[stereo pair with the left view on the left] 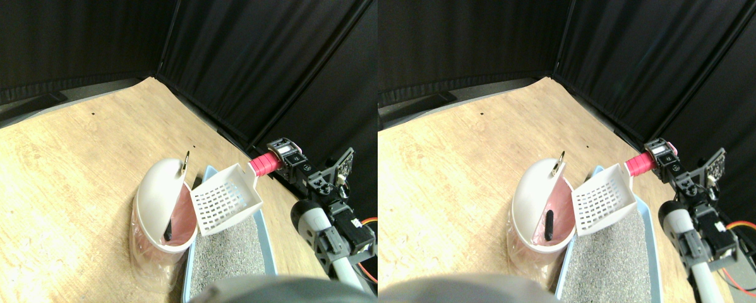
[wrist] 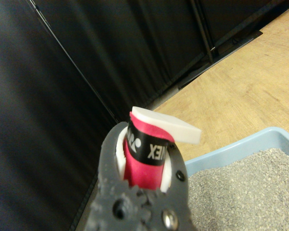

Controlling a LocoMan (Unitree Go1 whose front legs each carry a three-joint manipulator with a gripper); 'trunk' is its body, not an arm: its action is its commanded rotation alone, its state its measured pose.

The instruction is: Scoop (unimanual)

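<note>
Currently, as you saw it, the right hand [stereo pair with the left view on the left: 275, 159] was clamped on the pink-wrapped handle [stereo pair with the left view on the left: 264, 165] of the white slotted scoop [stereo pair with the left view on the left: 226, 199]; the wrist view showed the jaw [wrist: 144, 192] closed around the wrap [wrist: 147, 159]. You held the scoop raised and tilted, its open mouth turned toward the white bin [stereo pair with the left view on the left: 160, 202]. The scoop's edge sat just beside the bin's rim, above the far end of the blue tray [stereo pair with the left view on the left: 188, 278]. Grey litter [stereo pair with the left view on the left: 232, 252] filled the tray. The bin stood on the wooden floor [stereo pair with the left view on the left: 55, 177], touching the tray's side, with a pink liner [stereo pair with the left view on the left: 182, 211] visible inside. A dark oblong piece [stereo pair with the left view on the left: 169, 230] lay in the bin against the liner. Black curtains [stereo pair with the left view on the left: 258, 63] closed off the area behind the floor.
</note>
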